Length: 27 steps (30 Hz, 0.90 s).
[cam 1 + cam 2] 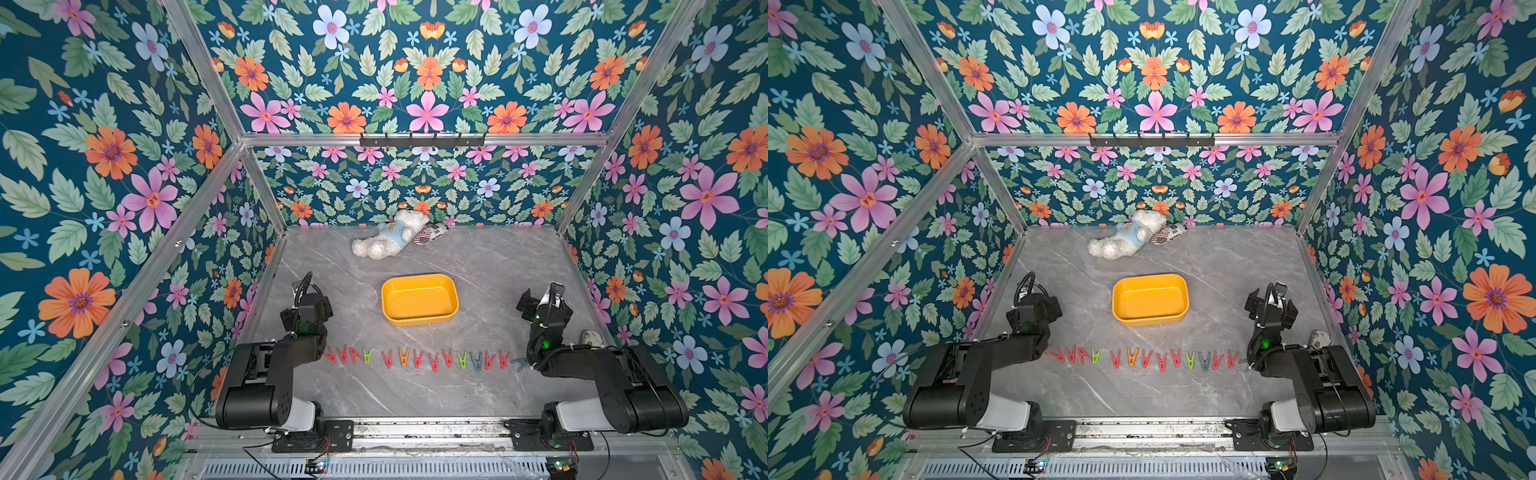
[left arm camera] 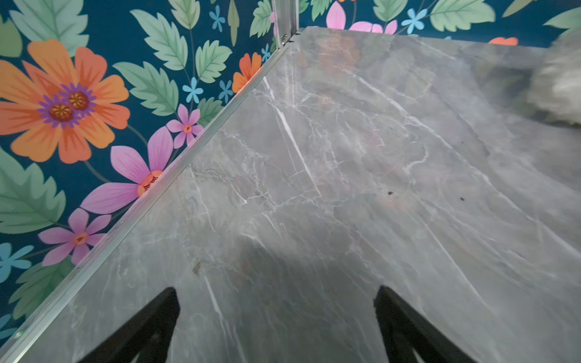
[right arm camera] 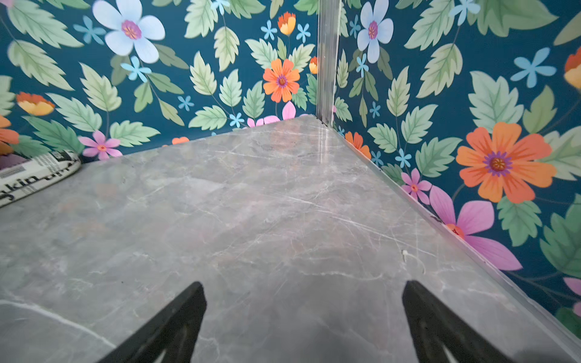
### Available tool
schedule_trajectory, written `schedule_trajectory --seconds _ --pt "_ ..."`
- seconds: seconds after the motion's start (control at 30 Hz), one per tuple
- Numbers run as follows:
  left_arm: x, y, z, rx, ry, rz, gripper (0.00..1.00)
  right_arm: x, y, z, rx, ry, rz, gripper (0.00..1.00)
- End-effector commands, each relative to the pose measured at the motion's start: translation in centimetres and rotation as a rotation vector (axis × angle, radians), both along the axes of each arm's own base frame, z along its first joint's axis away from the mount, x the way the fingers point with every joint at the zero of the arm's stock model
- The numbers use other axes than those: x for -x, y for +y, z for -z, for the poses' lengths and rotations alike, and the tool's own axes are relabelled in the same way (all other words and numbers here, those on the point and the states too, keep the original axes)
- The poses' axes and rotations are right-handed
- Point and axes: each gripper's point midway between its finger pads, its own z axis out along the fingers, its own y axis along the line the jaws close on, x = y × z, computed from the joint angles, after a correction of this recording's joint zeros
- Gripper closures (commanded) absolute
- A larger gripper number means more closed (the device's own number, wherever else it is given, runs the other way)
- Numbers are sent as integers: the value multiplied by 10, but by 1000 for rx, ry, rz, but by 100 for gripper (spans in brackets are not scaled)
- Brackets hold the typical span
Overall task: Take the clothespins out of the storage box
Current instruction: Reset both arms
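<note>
The left gripper (image 2: 276, 292) is being held spread wide above the grey marble tabletop (image 2: 345, 157), pinching nothing. The small plastic A-shaped clothespins (image 1: 419, 358), mostly red, are being shown lying in a row on the tabletop between the arms, outside and apart from the shallow yellow plastic storage box (image 1: 419, 320) behind them. The right gripper (image 3: 303, 285) is likewise being held spread, pinching nothing.

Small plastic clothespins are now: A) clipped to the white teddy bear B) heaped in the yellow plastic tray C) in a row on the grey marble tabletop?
C: the small plastic clothespins lie in a row on the grey marble tabletop; the yellow plastic tray is empty.
</note>
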Motion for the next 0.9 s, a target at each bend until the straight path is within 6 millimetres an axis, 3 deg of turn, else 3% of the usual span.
schedule_trajectory --seconds 0.0,0.17,0.27,0.87 --pt "-21 -12 -45 -8 -229 85 0 0 13 -21 -75 -147 -145 0" --pt "-27 -30 -34 -8 -242 200 0 -1 25 -23 -56 -159 -228 1" --pt "-26 -34 -32 -14 -252 226 0 -4 21 -18 -64 -130 -202 1" --pt "-26 -34 -32 -14 -250 226 0 -4 21 -18 -63 -132 -201 1"
